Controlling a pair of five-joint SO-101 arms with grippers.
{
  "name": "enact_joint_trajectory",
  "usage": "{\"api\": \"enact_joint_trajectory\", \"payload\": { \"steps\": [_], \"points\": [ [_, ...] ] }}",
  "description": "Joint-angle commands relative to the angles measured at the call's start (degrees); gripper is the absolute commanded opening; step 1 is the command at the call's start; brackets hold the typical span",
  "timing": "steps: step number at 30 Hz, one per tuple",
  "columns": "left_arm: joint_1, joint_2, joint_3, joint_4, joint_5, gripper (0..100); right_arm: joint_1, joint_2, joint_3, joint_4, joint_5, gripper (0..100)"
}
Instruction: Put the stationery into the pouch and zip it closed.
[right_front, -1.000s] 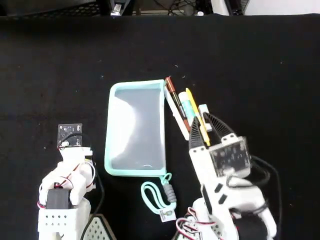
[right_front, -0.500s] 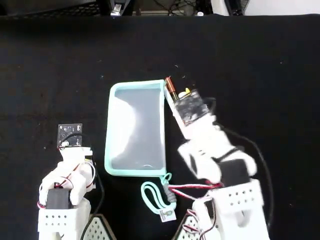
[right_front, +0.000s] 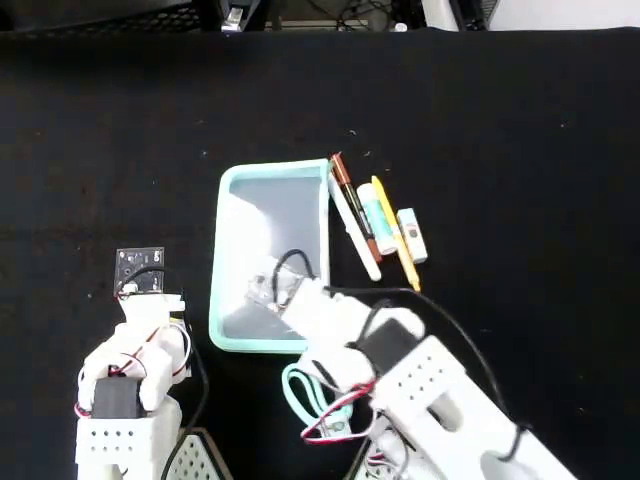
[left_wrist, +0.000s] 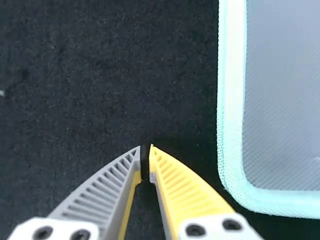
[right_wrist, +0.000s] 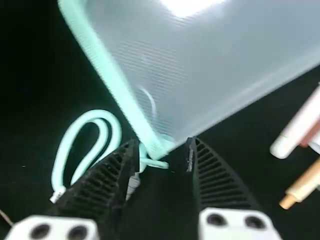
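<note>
The right arm (right_front: 400, 370) blocks the pouch's (right_front: 270, 215) near end and strap (right_front: 298, 396); its far half and the stationery (right_front: 375, 225) lie uncovered

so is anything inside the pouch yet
Nothing shows through the translucent pouch; the stationery lies beside it. The right arm covers its near corner in the high view, so that part is hidden there.

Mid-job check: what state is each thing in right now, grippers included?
Mint-edged translucent pouch: flat on the table, looks empty, zip unclear.
Pens and other stationery: lying outside, beside the pouch.
Mint strap loop: slack on the table.
Left gripper: shut, empty.
Right gripper: open, straddling the pouch corner.
</note>
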Motion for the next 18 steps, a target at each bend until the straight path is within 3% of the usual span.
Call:
{"api": "enact_joint_trajectory", "payload": {
  "steps": [1, 8, 13, 18],
  "points": [
    [0.2, -0.4, 0.4, -0.7, -0.5, 5, -1.3, 9.4, -2.9, -1.2, -0.4, 17.2],
    [0.2, -0.4, 0.4, -0.7, -0.5, 5, -1.4, 27.4, -9.2, 0.8, 0.9, 27.6],
    [0.2, -0.4, 0.4, -0.7, -0.5, 5, -1.4, 34.5, -11.3, 0.5, 0.9, 18.5],
    [0.2, -0.4, 0.4, -0.7, -0.5, 5, -1.1, 39.0, -11.2, -3.6, 1.2, 2.5]
  ]
}}
